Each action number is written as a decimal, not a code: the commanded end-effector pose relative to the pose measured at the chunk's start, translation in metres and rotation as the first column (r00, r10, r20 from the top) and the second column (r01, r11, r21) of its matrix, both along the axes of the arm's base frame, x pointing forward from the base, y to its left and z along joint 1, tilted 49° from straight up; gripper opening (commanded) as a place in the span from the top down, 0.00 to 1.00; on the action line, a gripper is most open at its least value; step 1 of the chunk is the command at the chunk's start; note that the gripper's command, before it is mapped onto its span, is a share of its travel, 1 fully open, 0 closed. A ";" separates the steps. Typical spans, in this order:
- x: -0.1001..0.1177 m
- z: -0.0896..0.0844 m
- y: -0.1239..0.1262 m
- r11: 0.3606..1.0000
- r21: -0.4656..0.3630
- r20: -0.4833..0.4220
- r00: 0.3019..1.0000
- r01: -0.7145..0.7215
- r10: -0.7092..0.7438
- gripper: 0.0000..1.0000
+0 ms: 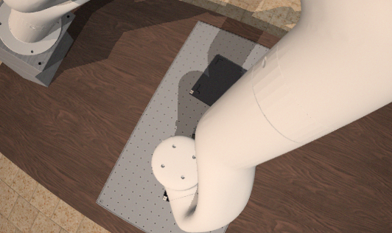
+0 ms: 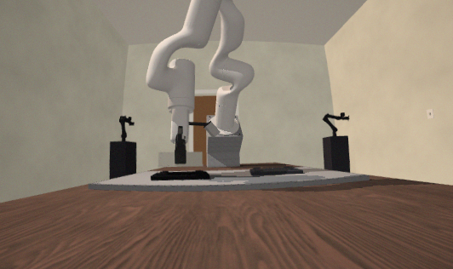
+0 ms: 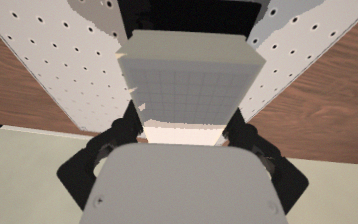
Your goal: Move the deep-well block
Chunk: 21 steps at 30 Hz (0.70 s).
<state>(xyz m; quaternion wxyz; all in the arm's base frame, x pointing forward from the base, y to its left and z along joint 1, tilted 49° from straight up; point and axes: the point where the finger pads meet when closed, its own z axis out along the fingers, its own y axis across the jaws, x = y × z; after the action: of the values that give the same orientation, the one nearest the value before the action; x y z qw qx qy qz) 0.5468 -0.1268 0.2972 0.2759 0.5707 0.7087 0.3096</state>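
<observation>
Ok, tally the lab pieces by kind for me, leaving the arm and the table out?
Dark nests: 2
Pale block: 1
Perforated board: 1
Total: 4
</observation>
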 end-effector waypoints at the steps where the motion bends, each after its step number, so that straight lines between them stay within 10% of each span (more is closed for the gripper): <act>1: 0.005 -0.004 0.001 1.000 0.000 0.001 1.000 0.001 -0.001 1.00; 21: 0.008 -0.007 0.001 1.000 0.000 0.001 1.000 0.001 -0.001 1.00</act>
<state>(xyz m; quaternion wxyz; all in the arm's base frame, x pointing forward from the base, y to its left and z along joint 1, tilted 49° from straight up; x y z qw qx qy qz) 0.5548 -0.1255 0.2900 0.2761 0.5708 0.7086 0.3097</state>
